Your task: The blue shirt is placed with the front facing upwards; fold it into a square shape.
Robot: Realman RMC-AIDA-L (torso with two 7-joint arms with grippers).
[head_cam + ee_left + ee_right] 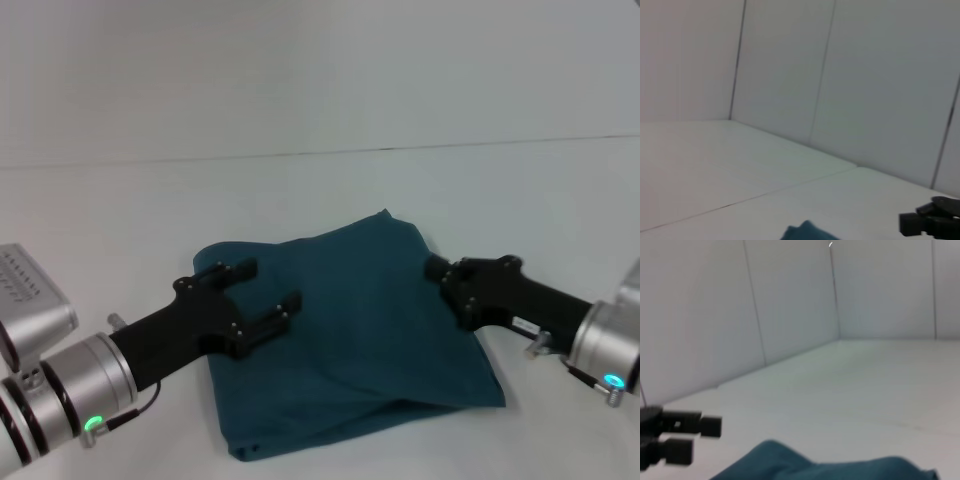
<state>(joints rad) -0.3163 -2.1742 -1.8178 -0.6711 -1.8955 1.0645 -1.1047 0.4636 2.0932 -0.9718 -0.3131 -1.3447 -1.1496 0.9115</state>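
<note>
Here the blue shirt (pixel 360 340) lies on the white counter (pixel 300 190) as a folded, roughly four-sided bundle, plain teal on top with no print showing. It sits skewed: one corner points away from the robot, and its longer run goes from that far corner down toward the near edge on the robot's left, where layered folds show along the near side.

The left tool (pixel 258 298) hovers over the shirt's left portion, its two black fingers (pixel 262 325) spread apart with a clear gap between them and nothing held. Cloth shows under and between the fingers; whether they touch it cannot be told.

The right tool (pixel 437 268) is at the shirt's right edge, just below the far corner, its tip against or just over the fabric. Its fingers are pressed together.

In the left wrist view a sliver of the shirt (pixel 807 232) shows, with the other arm's tool (pixel 932 222) beyond it. In the right wrist view the shirt (pixel 840 467) fills the near edge, with the opposite tool (pixel 682 437) spread beside it.
</note>
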